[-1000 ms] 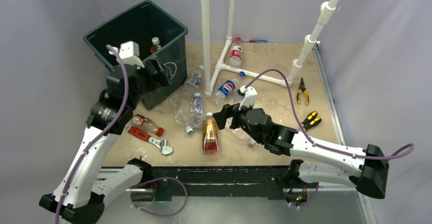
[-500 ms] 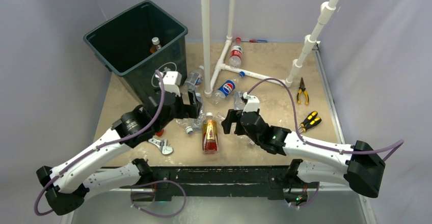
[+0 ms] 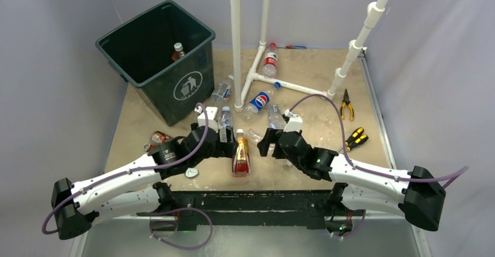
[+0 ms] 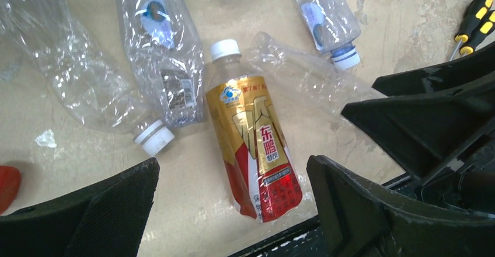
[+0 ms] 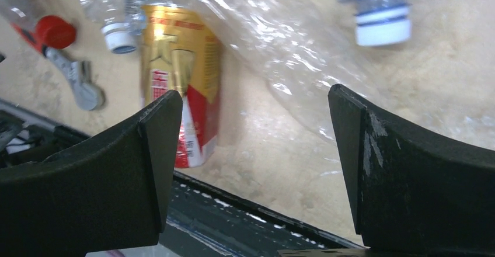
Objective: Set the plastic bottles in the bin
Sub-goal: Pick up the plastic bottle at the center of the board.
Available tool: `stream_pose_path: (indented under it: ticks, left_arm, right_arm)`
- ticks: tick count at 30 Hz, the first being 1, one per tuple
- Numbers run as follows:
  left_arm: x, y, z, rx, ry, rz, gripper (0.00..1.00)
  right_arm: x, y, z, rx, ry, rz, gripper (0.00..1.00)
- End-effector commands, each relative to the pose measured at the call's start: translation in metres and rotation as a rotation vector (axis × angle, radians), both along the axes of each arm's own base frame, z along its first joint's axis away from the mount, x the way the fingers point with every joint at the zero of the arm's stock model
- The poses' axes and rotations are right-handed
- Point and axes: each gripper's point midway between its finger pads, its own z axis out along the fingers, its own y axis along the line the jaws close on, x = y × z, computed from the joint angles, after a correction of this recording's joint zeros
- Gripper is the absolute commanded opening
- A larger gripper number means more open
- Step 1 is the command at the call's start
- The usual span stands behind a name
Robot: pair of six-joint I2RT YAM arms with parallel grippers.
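Only the top view shows the bin point(image 3: 175, 87) (far left), with one lone bottle point(image 3: 177, 51) inside it. Both wrist views catch one gold-labelled bottle point(image 4: 254, 152) lying between the left gripper point(image 4: 232, 163) and right gripper point(image 5: 255, 93), both spread wide and empty.

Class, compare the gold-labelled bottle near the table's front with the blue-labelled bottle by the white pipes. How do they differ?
The gold-labelled bottle has a white cap; the blue-labelled bottle has a blue one. The gold-labelled bottle lies near the front edge of the table; the blue-labelled bottle lies farther back, beside the white pipes. Both lie on their sides, outside the bin.
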Motion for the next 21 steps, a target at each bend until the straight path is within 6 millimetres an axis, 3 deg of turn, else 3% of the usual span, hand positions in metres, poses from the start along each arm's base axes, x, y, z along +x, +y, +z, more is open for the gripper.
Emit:
stream_pose_path:
  ticks: [1, 7, 13, 16, 21]
  left_arm:
    - [-0.004, -0.010, 0.002, -0.148, -0.005, 0.010, 0.99]
    - [-0.010, -0.020, -0.021, -0.168, 0.052, -0.013, 0.99]
    - [-0.013, -0.024, -0.030, -0.172, 0.078, -0.029, 0.98]
    - [-0.014, -0.023, -0.030, -0.171, 0.077, -0.030, 0.98]
    - [-0.013, -0.023, -0.030, -0.164, 0.074, -0.029, 0.98]
  right_arm:
    - [0.001, -0.036, -0.016, -0.023, 0.026, -0.163, 0.94]
    - [-0.001, -0.041, -0.034, 0.001, 0.079, -0.192, 0.98]
    - [-0.007, -0.038, -0.054, 0.021, 0.112, -0.163, 0.98]
    - [-0.011, -0.032, -0.057, 0.034, 0.107, -0.112, 0.97]
    - [-0.007, -0.017, -0.044, 0.029, 0.032, -0.001, 0.97]
